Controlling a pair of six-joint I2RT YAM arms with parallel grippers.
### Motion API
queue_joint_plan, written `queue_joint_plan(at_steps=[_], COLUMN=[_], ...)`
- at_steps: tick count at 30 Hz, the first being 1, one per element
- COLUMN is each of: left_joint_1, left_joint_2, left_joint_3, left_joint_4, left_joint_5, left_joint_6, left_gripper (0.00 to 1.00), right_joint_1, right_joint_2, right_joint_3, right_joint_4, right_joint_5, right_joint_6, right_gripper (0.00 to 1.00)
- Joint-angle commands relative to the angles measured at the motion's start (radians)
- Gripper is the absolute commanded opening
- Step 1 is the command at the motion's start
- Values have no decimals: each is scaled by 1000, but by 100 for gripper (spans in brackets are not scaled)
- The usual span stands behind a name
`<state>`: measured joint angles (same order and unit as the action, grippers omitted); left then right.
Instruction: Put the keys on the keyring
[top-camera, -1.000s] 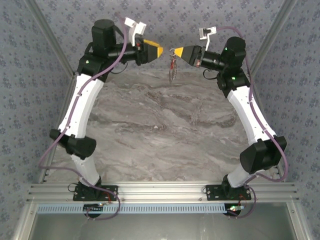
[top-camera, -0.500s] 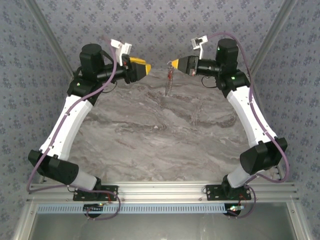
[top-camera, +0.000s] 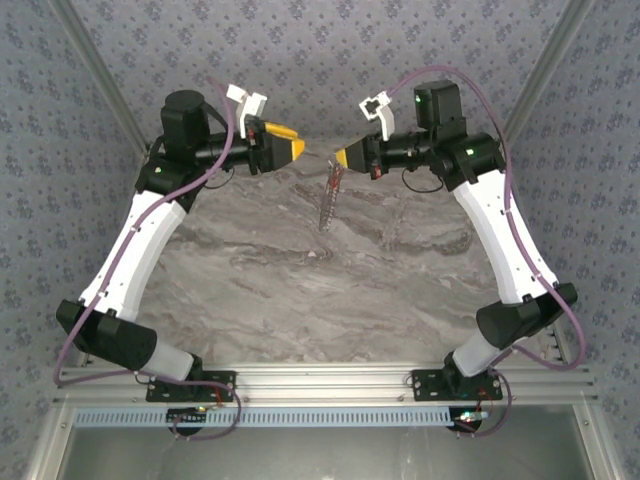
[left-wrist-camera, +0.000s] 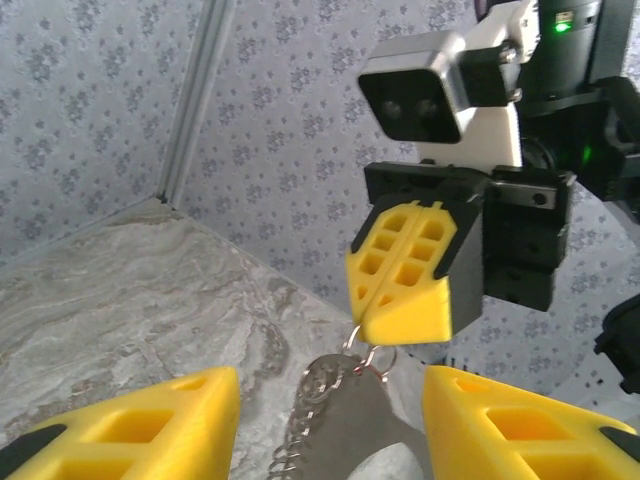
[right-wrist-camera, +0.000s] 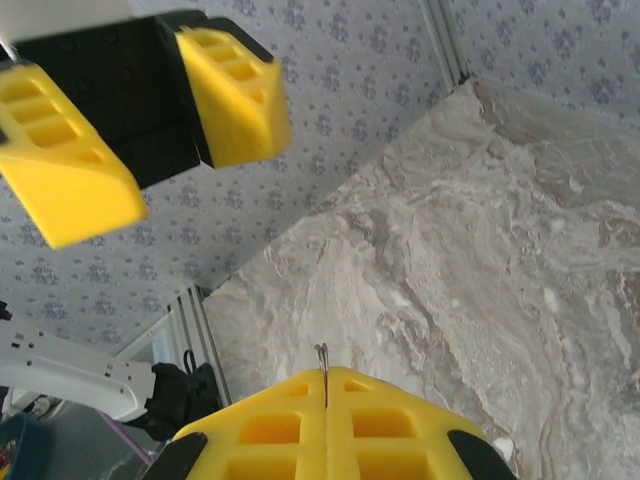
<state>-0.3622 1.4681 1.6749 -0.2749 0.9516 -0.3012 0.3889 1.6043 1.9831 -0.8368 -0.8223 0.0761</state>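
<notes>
Keyring (top-camera: 329, 198) hangs from my closed right fingers (top-camera: 348, 158); left fingers (top-camera: 284, 144) stand open beside it. I'd hold right steady, centre left around the loop.

Lower end of keyring (left-wrist-camera: 320, 395) past left-wrist view's bottom edge, top inside right claw (left-wrist-camera: 400, 325)
</notes>
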Motion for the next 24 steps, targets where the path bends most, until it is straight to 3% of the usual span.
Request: queue_joint_plan(at_steps=[1,6,24], left_joint_1=[-19,-55,-56], left_joint_2=[33,82,187], left_joint_3=[46,103,221], left_joint_4=[-3,-95,-179], left_joint_5=[81,114,148], left_joint_6=[4,64,104], left_gripper=[49,48,41], right_joint_1=[5,8,-13], right_joint_2=[5,16,37], right_joint_3=[30,29,54], right_joint_4=[-32,-5,51], right_joint_5=[-17,-50,-98], right_joint_6=[-32,-13,38], right_gripper=[0,0,0])
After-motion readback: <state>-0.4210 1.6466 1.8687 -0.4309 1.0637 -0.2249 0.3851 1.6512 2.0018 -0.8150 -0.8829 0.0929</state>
